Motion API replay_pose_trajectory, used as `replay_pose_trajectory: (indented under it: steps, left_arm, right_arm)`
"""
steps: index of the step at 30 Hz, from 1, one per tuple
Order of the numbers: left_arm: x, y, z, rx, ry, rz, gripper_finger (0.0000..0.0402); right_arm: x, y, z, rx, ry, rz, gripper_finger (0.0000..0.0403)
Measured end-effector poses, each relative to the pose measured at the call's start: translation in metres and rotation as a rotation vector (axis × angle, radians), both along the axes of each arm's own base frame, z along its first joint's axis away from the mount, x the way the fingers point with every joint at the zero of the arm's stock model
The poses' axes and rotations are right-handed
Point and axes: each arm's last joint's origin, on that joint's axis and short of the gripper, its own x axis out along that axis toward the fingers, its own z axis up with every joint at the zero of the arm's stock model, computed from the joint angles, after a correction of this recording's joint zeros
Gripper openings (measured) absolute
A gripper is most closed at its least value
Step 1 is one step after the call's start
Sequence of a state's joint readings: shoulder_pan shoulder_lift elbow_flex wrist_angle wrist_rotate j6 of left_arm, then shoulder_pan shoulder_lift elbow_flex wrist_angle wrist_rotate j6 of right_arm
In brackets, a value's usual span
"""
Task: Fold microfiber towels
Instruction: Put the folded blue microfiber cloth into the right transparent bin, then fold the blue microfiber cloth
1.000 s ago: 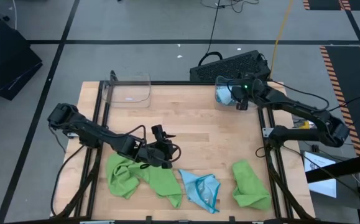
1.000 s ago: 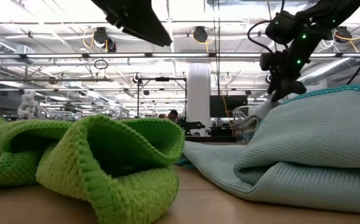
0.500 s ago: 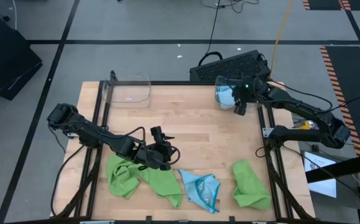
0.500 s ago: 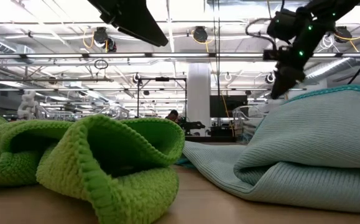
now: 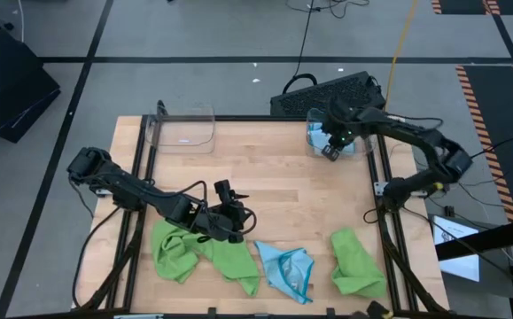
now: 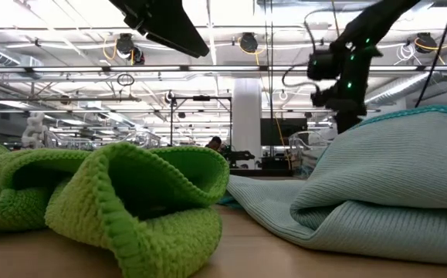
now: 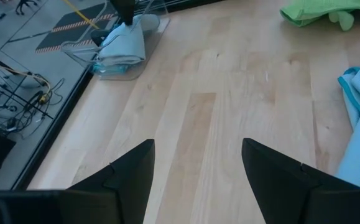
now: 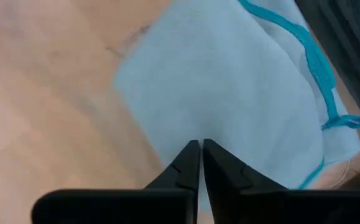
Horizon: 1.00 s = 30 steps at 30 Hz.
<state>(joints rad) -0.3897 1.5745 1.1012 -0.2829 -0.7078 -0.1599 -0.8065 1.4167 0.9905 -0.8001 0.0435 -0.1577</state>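
Right arm reaches to the upper right of the surface [image 5: 265,177] — right end effector [image 5: 330,151] fingers pressed together, empty, poised over the folded light blue towel [image 5: 321,136]. Left arm stretched high across lower left; left end effector [image 5: 238,223] open, just beside the crumpled green towel [image 5: 194,251]. Another blue towel [image 5: 287,270] and green towel [image 5: 356,262] lie lower right — whether the right fingertips touch cloth is unclear.

Wooden table [image 5: 265,186]; towels [image 5: 203,250]; bins [image 5: 183,128]
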Motion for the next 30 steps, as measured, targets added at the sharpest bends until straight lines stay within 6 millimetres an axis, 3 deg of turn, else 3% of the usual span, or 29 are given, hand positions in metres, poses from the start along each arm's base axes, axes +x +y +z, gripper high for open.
replay_pose_trajectory:
  steps: [9,13,22,26,30]
  left_arm:
    - [0.0,0.0,0.0,-0.002,-0.001,0.001,0.0241]
    - [0.0,0.0,0.0,-0.003,-0.001,0.002,0.0241]
    - [0.0,0.0,0.0,-0.003,-0.001,0.001,0.0241]
    - [0.0,0.0,0.0,0.004,-0.005,0.01,0.0241]
    - [0.001,0.002,-0.001,0.003,-0.009,0.029,0.0241]
  right_arm:
    - [0.008,-0.019,-0.038,0.135,0.023,-0.033,0.0003]
    - [0.007,-0.018,-0.038,0.148,0.037,-0.033,0.0001]
    - [-0.001,-0.001,0.025,-0.002,-0.11,-0.025,0.0001]
    - [-0.005,0.024,0.056,-0.085,-0.226,-0.01,0.0001]
    - [-0.005,0.064,0.077,-0.111,-0.352,0.043,0.0001]
